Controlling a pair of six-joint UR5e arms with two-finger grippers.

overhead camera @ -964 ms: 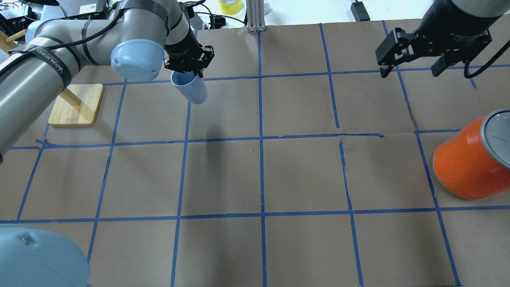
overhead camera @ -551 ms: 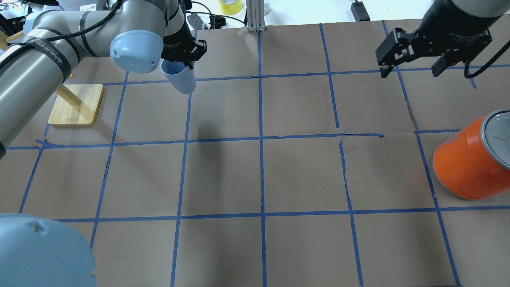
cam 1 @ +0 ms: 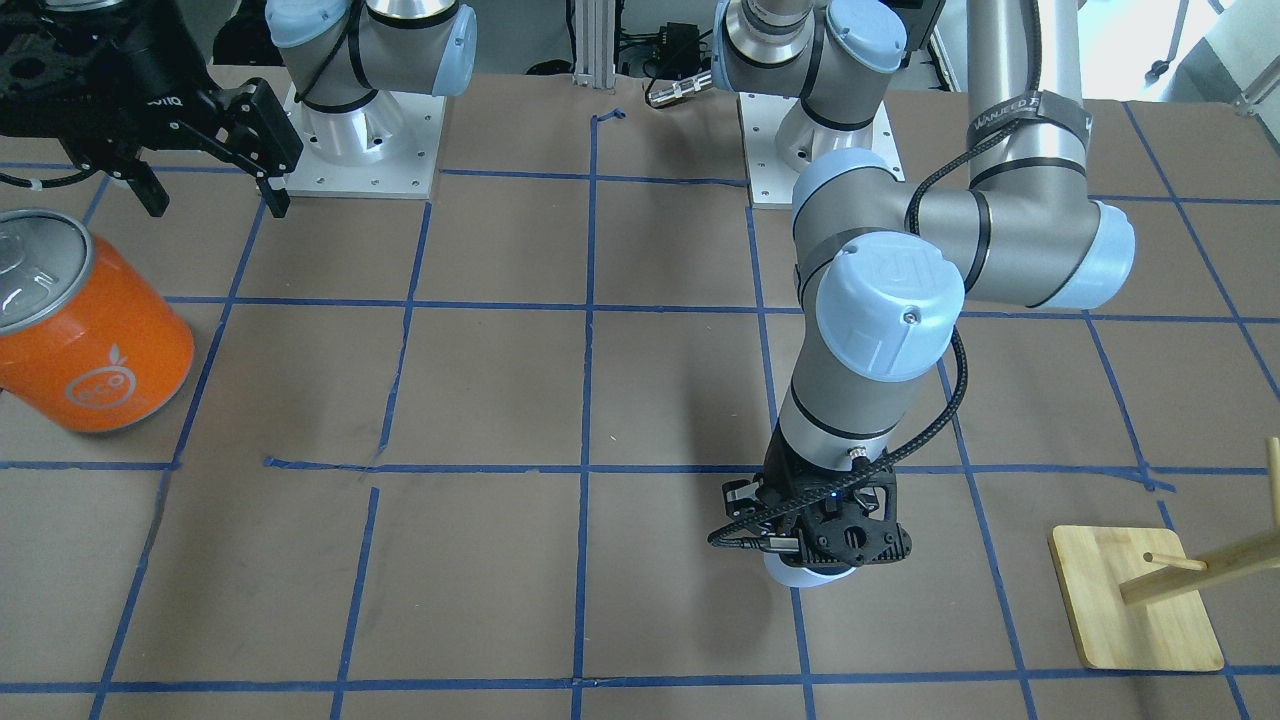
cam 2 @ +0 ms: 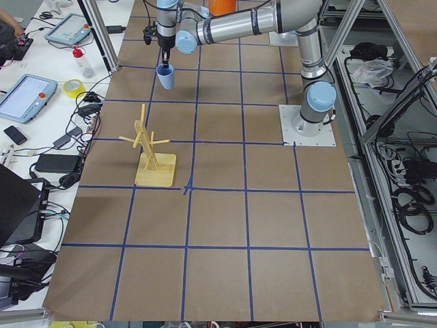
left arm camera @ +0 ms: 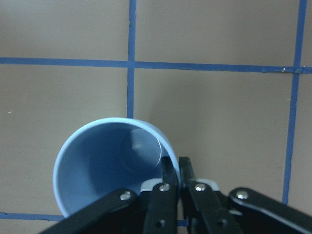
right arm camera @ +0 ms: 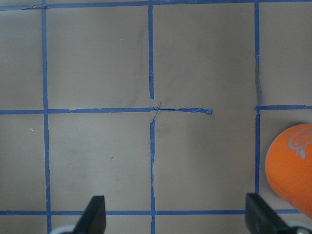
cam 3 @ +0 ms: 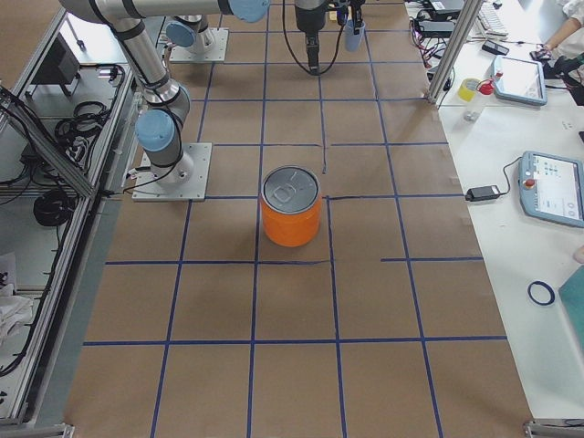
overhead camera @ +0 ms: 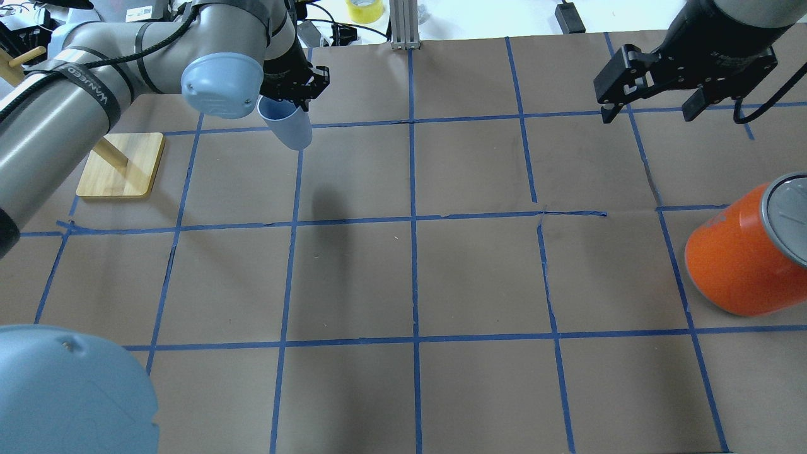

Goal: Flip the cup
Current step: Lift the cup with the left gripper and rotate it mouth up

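Above inner part of tabletop, left of centre: cup (overhead camera: pixel 287 129) hangs mouth-up, slightly tilted, seemingly clear of surface. Left pincer (left arm camera: pixel 174 166) clamped on rim wall, one finger inside, one outside. Thin-edge grip, so best judged: lower slowly, seat base flat before release, no sideways drag. Left arm stretched far forward, elbow folded, wrist pointing down. Right pincer (overhead camera: pixel 649 115) spread apart, empty, hovering high beyond orange can (overhead camera: pixel 731 265), well apart from cup.

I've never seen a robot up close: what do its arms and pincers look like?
The left arm and right arm are silver tubes with pale blue joint caps. A black cable held by a lettered strap runs along the left one. The left pincer and right pincer are black.
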